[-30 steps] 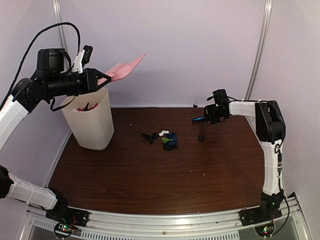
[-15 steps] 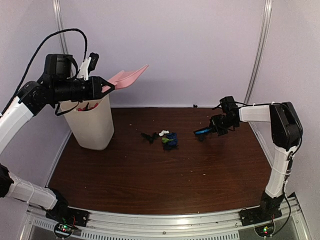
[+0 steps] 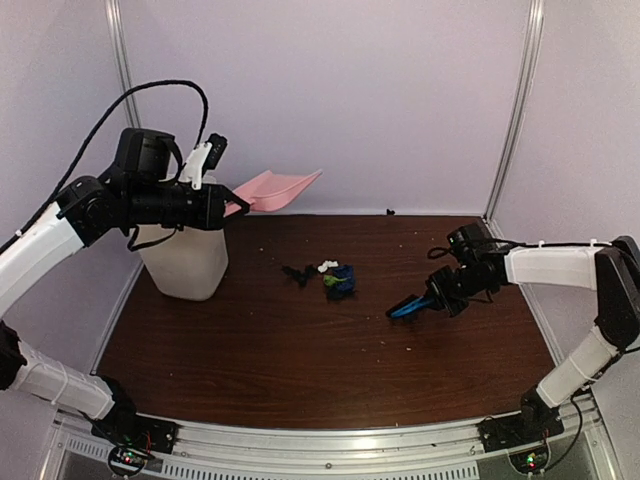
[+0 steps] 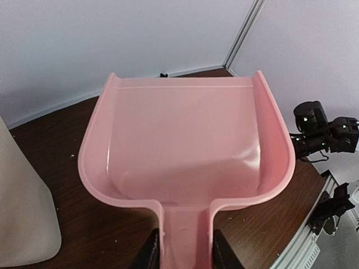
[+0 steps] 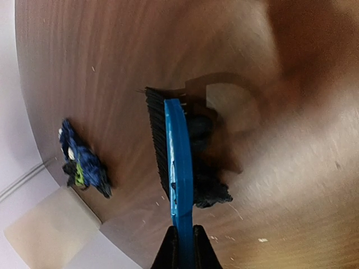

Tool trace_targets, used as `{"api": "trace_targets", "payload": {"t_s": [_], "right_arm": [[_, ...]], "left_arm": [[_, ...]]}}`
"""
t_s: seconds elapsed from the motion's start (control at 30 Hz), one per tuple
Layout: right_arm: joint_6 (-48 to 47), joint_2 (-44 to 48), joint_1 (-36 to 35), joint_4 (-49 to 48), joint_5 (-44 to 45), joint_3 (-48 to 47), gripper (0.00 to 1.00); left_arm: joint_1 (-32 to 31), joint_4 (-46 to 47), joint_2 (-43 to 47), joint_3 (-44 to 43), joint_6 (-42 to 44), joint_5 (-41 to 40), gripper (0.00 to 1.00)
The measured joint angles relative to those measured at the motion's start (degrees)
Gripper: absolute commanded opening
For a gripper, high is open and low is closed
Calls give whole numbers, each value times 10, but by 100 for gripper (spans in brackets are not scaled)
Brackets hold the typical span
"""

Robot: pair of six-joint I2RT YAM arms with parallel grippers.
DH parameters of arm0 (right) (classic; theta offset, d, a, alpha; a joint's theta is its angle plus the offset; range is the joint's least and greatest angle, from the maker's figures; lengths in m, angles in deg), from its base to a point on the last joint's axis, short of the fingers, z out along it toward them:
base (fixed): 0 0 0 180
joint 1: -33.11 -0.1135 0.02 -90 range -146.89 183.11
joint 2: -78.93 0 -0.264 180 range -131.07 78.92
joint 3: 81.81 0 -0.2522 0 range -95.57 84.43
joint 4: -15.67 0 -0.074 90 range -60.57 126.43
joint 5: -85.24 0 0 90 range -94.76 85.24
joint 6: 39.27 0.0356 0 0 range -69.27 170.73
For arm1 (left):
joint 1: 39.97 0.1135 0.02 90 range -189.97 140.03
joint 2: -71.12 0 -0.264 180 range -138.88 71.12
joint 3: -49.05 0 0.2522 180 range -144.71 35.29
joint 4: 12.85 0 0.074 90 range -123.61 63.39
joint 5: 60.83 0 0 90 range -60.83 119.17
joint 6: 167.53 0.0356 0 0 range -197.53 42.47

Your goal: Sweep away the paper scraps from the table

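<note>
The paper scraps (image 3: 338, 279) lie in a small heap mid-table: dark blue, green, white and black bits, also seen as paper scraps (image 5: 84, 162) in the right wrist view. One black scrap (image 5: 211, 190) lies against the blue hand brush (image 5: 178, 157). My right gripper (image 5: 181, 246) is shut on the brush handle. It holds the brush (image 3: 407, 306) low over the table (image 3: 250, 340), right of the heap. My left gripper (image 4: 185, 255) is shut on the handle of the pink dustpan (image 4: 185, 151). The dustpan (image 3: 282, 188) hangs in the air at the back left and holds nothing.
A white bin (image 3: 185, 258) stands at the back left, under my left arm, its side showing as bin (image 4: 22, 213) in the left wrist view. A silver rail (image 3: 330, 440) runs along the front edge. Walls and upright poles close in the back and sides.
The left arm has brought the dustpan down and to the right. The right arm has swung the brush forward over the table.
</note>
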State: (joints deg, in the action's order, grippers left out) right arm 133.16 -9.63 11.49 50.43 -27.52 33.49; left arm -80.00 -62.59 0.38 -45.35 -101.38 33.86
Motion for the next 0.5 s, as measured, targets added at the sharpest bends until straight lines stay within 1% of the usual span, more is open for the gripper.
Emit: {"api": "trace_targets", "payload": {"t_s": [0.1,0.23,0.3,0.37,0.5], "right_arm": [[4,64,-36,27,2,43,0],[0,130,-81,73,23,45,0],[-10,142,-93,93,34,23,0],[-26,133,-98,102,47,-17,0],[-61,73,-108,102,64,-124,0]], "left_arm": [[-6,0,6,30,4,-6,0],[-9,-1,28,67,4,-14,0],[-9,-1,41,80,4,-17,0],[-10,-1,53,88,4,-21,0],[-10,0,67,97,4,-26,0]]}}
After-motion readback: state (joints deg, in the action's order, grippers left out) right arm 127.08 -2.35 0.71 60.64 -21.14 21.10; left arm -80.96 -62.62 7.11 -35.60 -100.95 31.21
